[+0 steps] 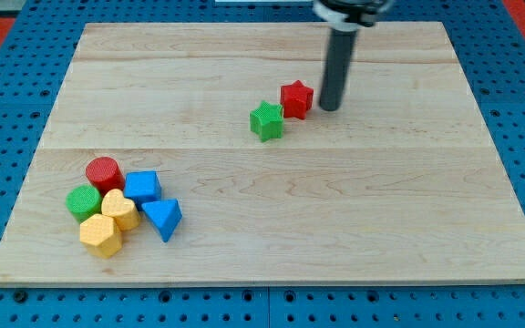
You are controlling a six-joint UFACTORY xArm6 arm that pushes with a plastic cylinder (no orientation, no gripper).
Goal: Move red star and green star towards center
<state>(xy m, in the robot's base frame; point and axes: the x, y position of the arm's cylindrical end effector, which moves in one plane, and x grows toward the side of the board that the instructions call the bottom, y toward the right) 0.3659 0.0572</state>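
The red star [296,97] lies on the wooden board [272,228], a little above and right of the board's middle. The green star [266,120] lies just below and left of it, touching or nearly touching it. My tip [329,107] stands just to the right of the red star, close to it or touching its right side. The dark rod rises from there to the view's top.
A cluster of blocks sits at the lower left: a red cylinder [104,171], a green cylinder [84,202], a blue cube [142,187], a blue triangular block [163,218] and two yellow blocks [119,208] [100,235]. A blue pegboard [16,36] surrounds the board.
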